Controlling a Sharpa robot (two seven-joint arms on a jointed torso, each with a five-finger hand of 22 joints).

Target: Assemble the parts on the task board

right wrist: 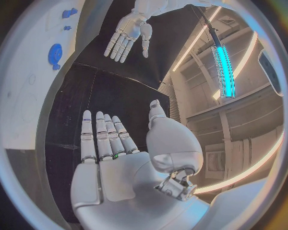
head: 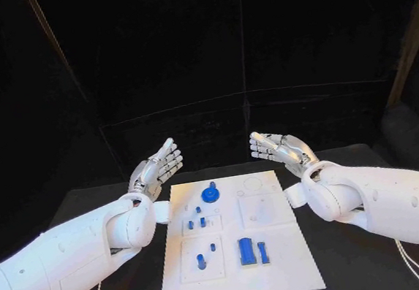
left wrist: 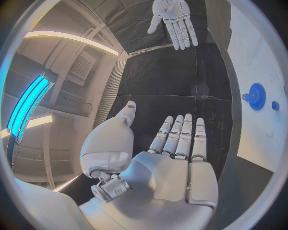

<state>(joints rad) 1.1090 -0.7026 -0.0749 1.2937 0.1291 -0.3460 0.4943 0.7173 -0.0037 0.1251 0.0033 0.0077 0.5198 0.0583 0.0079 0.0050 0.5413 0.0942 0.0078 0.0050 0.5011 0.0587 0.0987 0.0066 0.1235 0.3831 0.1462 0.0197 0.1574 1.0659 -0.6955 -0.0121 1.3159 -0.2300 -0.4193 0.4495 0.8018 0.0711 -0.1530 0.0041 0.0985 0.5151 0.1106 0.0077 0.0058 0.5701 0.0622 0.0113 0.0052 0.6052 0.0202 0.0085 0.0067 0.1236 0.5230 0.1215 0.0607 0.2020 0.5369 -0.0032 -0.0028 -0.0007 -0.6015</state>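
The white task board (head: 292,265) lies in the middle of the black table. On it sit a round blue gear (head: 211,193) near the far edge, small blue pegs (head: 199,222) in the middle, and two taller blue blocks (head: 246,249) near the front. My left hand (head: 155,169) hovers beyond the board's far left corner, fingers straight and apart, holding nothing. My right hand (head: 280,150) hovers off the far right corner, likewise flat and empty. The left wrist view shows the left hand (left wrist: 174,158), the gear (left wrist: 257,96) and the right hand (left wrist: 174,21). The right wrist view shows the right hand (right wrist: 114,158), the gear (right wrist: 55,52) and the left hand (right wrist: 127,33).
The black table (head: 101,198) extends on both sides of the board and behind it, under both hands. White arms (head: 67,262) flank the board on the left and right. Thin cables (head: 408,263) hang by the table's front corners.
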